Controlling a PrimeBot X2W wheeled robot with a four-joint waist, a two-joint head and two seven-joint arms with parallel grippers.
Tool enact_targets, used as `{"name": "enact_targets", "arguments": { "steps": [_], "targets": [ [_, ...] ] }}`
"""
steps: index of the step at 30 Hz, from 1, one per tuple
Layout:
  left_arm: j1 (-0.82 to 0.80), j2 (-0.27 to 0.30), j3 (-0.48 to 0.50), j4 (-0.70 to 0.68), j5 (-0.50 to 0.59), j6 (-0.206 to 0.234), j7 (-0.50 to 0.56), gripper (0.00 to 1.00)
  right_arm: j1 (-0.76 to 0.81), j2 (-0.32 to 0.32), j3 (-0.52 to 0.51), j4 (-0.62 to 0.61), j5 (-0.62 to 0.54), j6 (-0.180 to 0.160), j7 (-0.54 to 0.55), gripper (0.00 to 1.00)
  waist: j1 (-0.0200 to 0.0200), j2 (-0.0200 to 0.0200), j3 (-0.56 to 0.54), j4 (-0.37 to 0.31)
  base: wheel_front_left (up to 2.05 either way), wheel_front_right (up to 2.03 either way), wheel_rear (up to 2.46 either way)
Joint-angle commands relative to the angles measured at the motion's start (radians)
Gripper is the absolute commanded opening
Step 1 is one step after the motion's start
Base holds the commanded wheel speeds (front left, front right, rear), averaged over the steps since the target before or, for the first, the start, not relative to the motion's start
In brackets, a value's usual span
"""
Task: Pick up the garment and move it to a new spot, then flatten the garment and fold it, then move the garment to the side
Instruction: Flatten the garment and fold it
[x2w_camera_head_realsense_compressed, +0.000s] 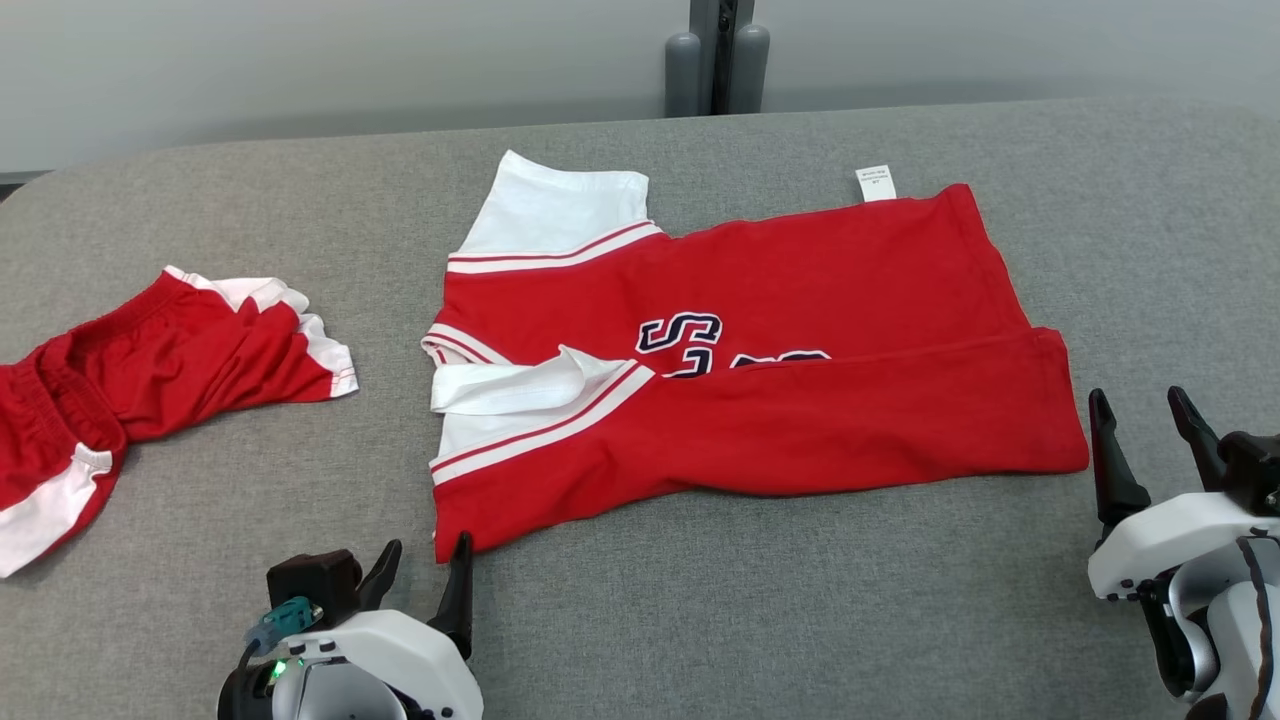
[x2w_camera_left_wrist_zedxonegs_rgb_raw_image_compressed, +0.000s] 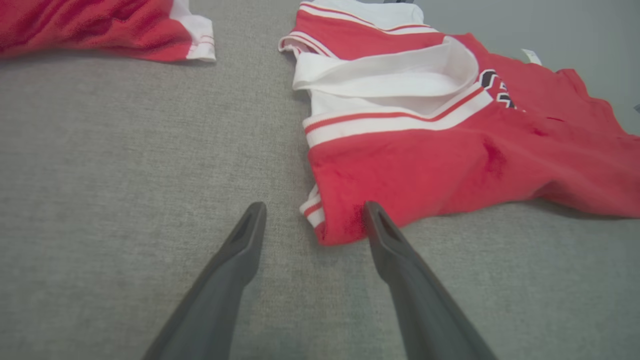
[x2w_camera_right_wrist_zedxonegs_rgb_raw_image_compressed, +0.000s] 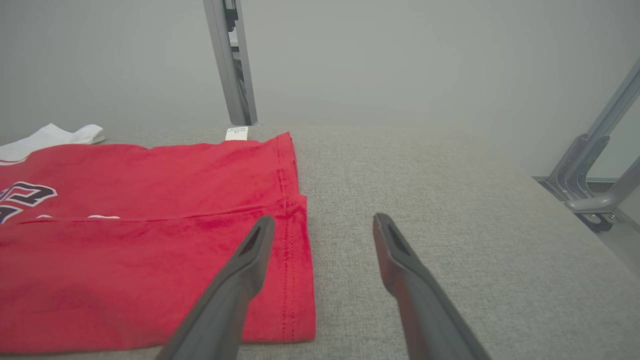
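Jaws on the left gripper (x2w_camera_head_realsense_compressed: 425, 545) stand wide apart with nothing between them. The garment (x2w_camera_head_realsense_compressed: 800, 290), a red jersey with white sleeves and dark lettering, lies spread on the grey padded table (x2w_camera_head_realsense_compressed: 800, 620) ahead of this gripper and to its right. In the left wrist view (x2w_camera_left_wrist_zedxonegs_rgb_raw_image_compressed: 314, 205), the jersey's (x2w_camera_left_wrist_zedxonegs_rgb_raw_image_compressed: 450, 160) nearest corner sits just in front of the right fingertip (x2w_camera_left_wrist_zedxonegs_rgb_raw_image_compressed: 372, 215). I cannot tell whether the fingertip touches the cloth. One white sleeve (x2w_camera_left_wrist_zedxonegs_rgb_raw_image_compressed: 390, 75) is folded in over the chest further ahead.

The right gripper (x2w_camera_head_realsense_compressed: 1138, 395) is also released and holds nothing. The jersey lies to its left, with the stitched end hem just beside it. In the right wrist view (x2w_camera_right_wrist_zedxonegs_rgb_raw_image_compressed: 324, 218), the left finger (x2w_camera_right_wrist_zedxonegs_rgb_raw_image_compressed: 240, 280) crosses in front of that hem (x2w_camera_right_wrist_zedxonegs_rgb_raw_image_compressed: 290, 240) while the right finger is over bare table. The long edge nearest both grippers is folded up over the body, so it covers the lower part of the lettering (x2w_camera_head_realsense_compressed: 680, 340). A small white label (x2w_camera_head_realsense_compressed: 876, 183) sticks out at the far edge, ahead and left of the right gripper.

A second red and white piece, crumpled shorts (x2w_camera_head_realsense_compressed: 150, 360), lies well off to the left gripper's left. A grey post (x2w_camera_head_realsense_compressed: 718, 55) rises beyond the table's far edge.
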Motion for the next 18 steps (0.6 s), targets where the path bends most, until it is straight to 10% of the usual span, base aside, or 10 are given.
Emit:
{"name": "enact_targets", "arguments": {
  "steps": [1, 3, 9, 18],
  "targets": [
    [-0.014, 0.007, -0.001, 0.012, -0.001, 0.004, 0.005, 1.0, 0.01, -0.002, 0.003, -0.003, -0.003, 0.0, -0.002, 1.0, 0.0, -0.0001, 0.002, -0.006, 0.0, 0.0, 0.0],
    [-0.023, 0.008, -0.008, 0.03, -0.001, 0.004, 0.02, 0.94, 0.008, 0.0, 0.007, -0.003, -0.003, 0.0, -0.002, 1.0, 0.0, -0.0001, 0.004, -0.01, 0.0, 0.0, 0.0],
    [-0.042, 0.008, -0.011, 0.062, -0.007, -0.007, 0.01, 0.0, 0.002, -0.005, 0.014, -0.002, 0.003, 0.0, -0.002, 1.0, 0.0, -0.0001, 0.006, -0.017, 0.0, 0.0, 0.0],
    [-0.035, 0.02, -0.017, 0.078, -0.018, -0.034, -0.001, 0.0, -0.018, 0.002, 0.052, 0.06, 0.047, 0.0, -0.002, 1.0, 0.0, -0.0001, 0.011, -0.003, 0.0, 0.0, 0.0]
  ]
}}
